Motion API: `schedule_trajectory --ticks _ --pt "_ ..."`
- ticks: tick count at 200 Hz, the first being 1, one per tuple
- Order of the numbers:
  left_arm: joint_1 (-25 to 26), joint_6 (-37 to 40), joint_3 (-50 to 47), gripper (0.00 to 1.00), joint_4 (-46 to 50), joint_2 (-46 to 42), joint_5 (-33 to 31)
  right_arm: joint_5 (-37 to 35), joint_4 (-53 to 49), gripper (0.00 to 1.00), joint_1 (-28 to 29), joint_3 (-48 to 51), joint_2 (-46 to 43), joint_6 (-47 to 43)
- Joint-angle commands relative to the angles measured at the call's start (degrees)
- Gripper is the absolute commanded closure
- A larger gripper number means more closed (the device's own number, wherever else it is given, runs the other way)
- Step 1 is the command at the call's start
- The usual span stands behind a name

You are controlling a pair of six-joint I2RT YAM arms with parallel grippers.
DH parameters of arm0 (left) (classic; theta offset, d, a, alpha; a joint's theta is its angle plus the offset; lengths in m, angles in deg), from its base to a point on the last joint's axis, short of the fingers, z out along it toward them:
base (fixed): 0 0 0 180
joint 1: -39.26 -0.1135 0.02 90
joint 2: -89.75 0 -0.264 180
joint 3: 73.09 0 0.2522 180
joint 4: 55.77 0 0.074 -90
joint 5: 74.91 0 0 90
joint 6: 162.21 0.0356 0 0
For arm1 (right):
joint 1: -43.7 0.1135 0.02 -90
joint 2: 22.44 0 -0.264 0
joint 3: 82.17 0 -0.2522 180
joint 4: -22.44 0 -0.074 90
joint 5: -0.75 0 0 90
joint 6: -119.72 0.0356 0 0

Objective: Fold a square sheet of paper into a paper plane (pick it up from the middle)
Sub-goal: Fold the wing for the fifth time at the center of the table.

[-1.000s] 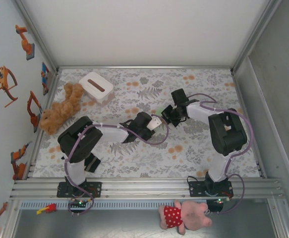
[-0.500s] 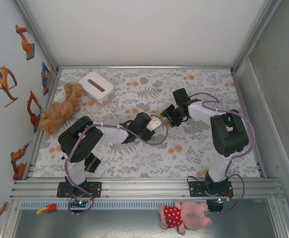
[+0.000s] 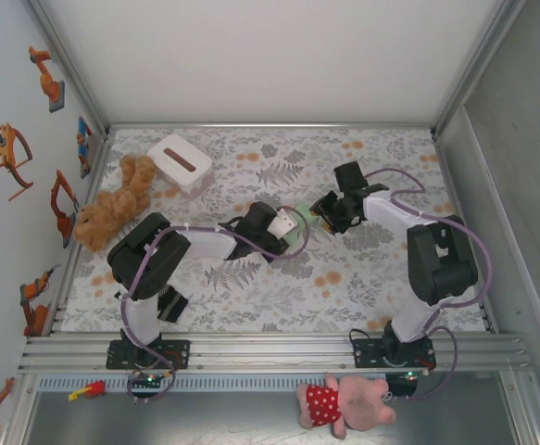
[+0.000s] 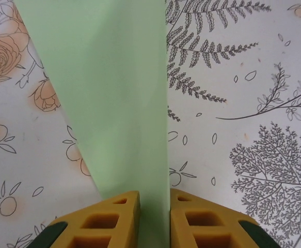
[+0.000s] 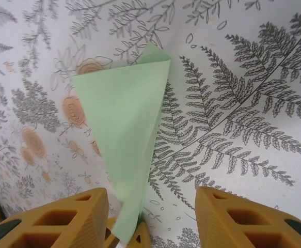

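My left hand (image 4: 154, 209) is pinched nearly shut on the paper plane (image 4: 114, 93), with its yellow fingers (image 4: 111, 219) pressing the folded strip from both sides. My right hand (image 5: 150, 206) stands about half open, one finger on either side of the paper's lower end, and it grips nothing. The plane is plain pale green, folded into a narrow wedge with one sharp corner. It is held over the floral bench (image 3: 251, 297), well right of the white box (image 3: 179, 163) and nearer me. A brown teddy bear (image 3: 112, 206) lies just left of that box, well apart from both hands.
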Motion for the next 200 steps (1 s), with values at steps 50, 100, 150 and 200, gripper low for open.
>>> schedule_trajectory --ticks 50,100,150,200 --pt "-4.06 -10.25 3.86 0.8 12.6 4.14 15.06 0.31 15.11 0.51 -0.23 12.8 -8.3 -9.93" --pt "-6.69 -15.06 5.04 0.8 13.31 5.26 20.52 3.92 18.5 0.48 1.96 13.5 -6.0 -16.54" --pt "-7.12 -15.9 7.5 0.8 16.46 6.96 20.76 5.28 17.9 0.48 4.68 9.75 -0.91 -19.81" --pt "-8.07 -17.04 9.88 0.82 19.68 8.06 22.16 6.21 16.77 0.44 5.32 6.94 2.75 -21.86"
